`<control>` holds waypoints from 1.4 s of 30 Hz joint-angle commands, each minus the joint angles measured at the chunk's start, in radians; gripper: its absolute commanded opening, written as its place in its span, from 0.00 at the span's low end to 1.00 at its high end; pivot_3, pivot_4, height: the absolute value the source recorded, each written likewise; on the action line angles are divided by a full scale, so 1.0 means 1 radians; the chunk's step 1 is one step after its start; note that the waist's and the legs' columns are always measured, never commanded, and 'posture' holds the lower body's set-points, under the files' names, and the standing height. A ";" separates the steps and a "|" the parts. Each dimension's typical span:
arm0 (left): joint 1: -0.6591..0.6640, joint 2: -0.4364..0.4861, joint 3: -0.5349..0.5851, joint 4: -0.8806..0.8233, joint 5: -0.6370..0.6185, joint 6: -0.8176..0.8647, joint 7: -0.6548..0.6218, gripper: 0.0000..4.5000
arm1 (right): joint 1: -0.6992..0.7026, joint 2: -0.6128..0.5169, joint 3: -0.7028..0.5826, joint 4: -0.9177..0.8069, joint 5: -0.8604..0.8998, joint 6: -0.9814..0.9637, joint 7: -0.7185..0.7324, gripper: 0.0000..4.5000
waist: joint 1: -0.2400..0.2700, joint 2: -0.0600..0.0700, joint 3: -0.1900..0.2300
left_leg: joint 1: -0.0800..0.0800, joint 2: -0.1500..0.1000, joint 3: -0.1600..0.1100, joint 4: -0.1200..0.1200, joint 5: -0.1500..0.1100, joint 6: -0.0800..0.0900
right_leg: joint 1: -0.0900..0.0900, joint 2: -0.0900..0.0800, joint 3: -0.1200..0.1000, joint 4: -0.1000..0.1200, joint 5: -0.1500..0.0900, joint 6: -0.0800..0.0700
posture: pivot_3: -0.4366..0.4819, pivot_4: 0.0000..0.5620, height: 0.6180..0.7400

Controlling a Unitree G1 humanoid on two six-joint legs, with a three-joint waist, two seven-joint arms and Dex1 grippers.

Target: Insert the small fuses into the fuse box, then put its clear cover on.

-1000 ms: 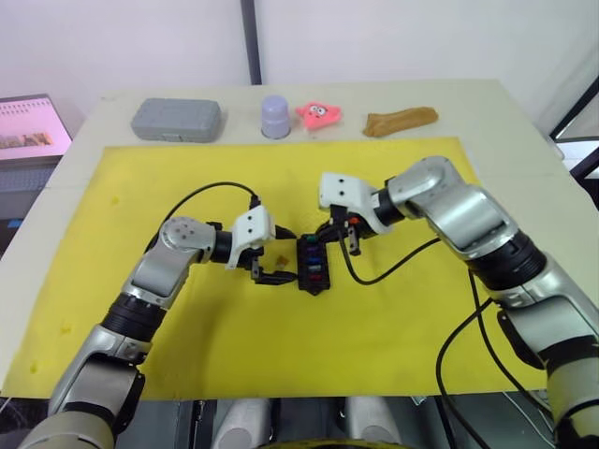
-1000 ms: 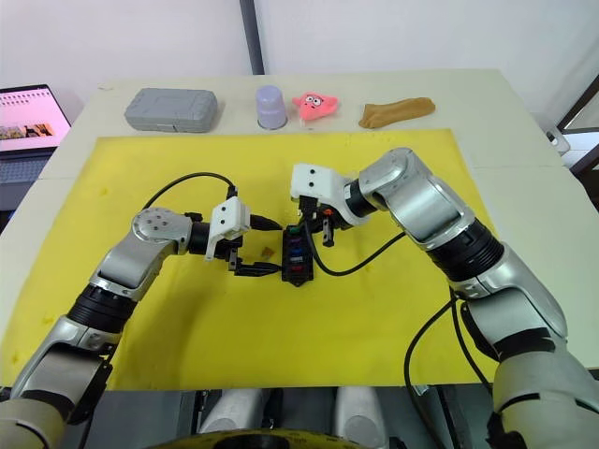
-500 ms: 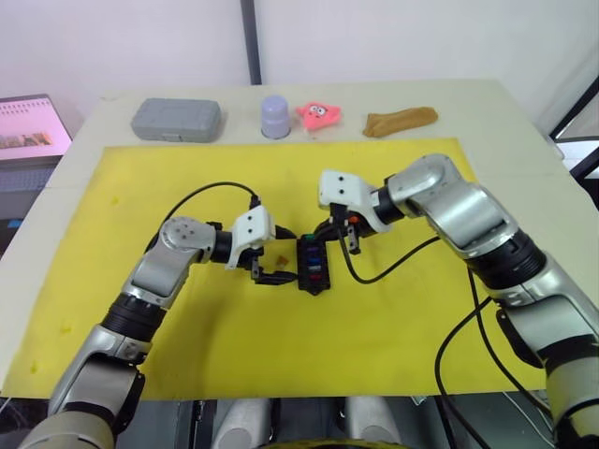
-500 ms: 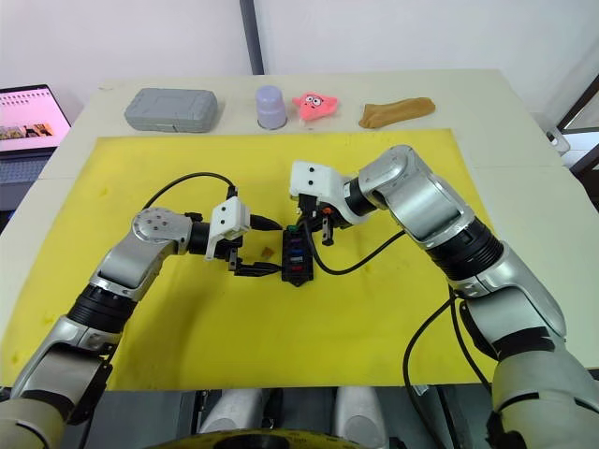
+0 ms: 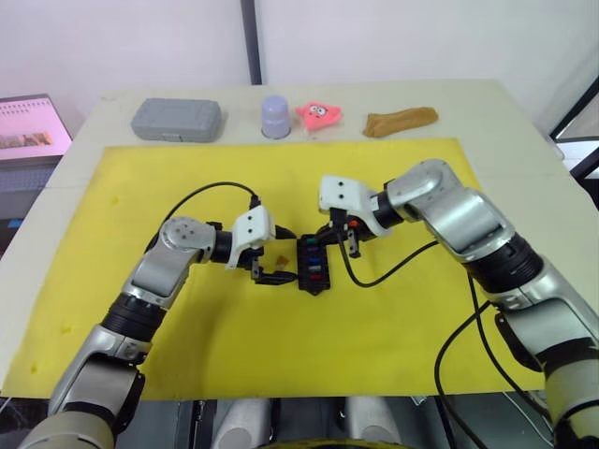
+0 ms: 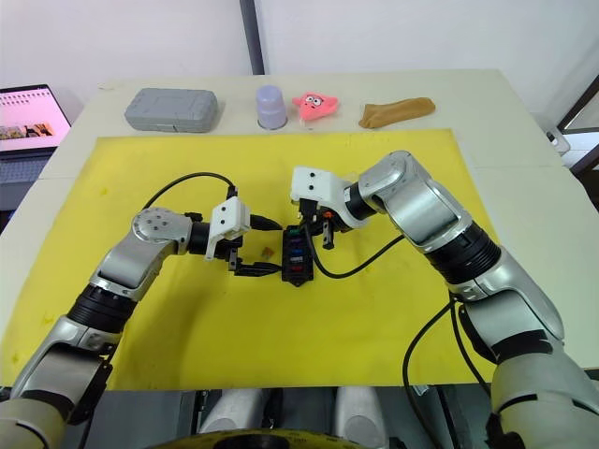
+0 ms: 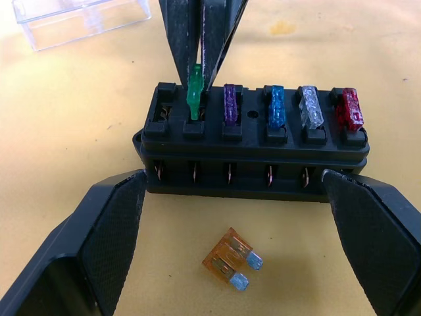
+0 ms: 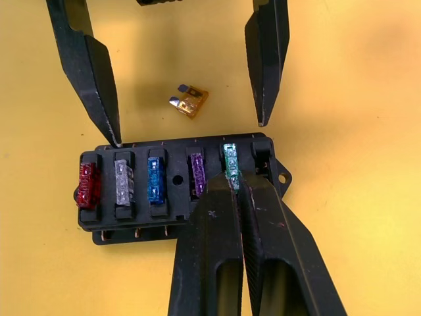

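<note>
Green fuse (image 7: 195,92), clamped by right gripper (image 8: 231,187), could jam tilted if fuse box (image 7: 253,148) slides between left gripper's (image 7: 253,197) spread fingers.

The surface (image 5: 524,131) is seen from above by both head views, facing forward and down. The fuse box (image 7: 253,141) is viewed closely from opposite sides by both wrist views.

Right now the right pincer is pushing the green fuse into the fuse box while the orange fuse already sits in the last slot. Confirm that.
Not quite. The right pincer does grip the green fuse at the fuse box, but the orange fuse lies loose on the yellow mat beside the box, as the left wrist view shows. The end slot is empty.
</note>
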 commanded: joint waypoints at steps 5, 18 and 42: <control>-0.006 0.002 0.014 -0.032 0.000 -0.011 0.002 0.99 | -0.004 0.012 -0.015 -0.007 -0.009 -0.019 0.005 0.00 | -0.001 0.000 0.000 | 0.000 0.000 0.000 0.000 0.000 0.000 | 0.000 0.000 0.000 0.000 0.000 0.000 | 0.48 0.27 1.00; -0.008 -0.002 0.013 -0.034 -0.001 -0.010 0.007 0.99 | 0.014 0.021 0.009 0.017 -0.037 -0.042 0.008 0.00 | -0.001 0.000 0.000 | 0.000 0.000 0.000 0.000 0.000 0.000 | 0.000 0.000 0.000 0.000 0.000 0.000 | 0.48 0.27 1.00; 0.003 -0.021 0.010 -0.054 -0.012 -0.028 -0.004 0.99 | -0.013 0.045 0.009 0.054 -0.069 -0.069 0.040 0.00 | -0.001 0.000 0.000 | 0.001 0.000 0.000 0.000 0.000 0.000 | 0.001 0.000 0.000 0.001 0.000 0.000 | 0.48 0.27 1.00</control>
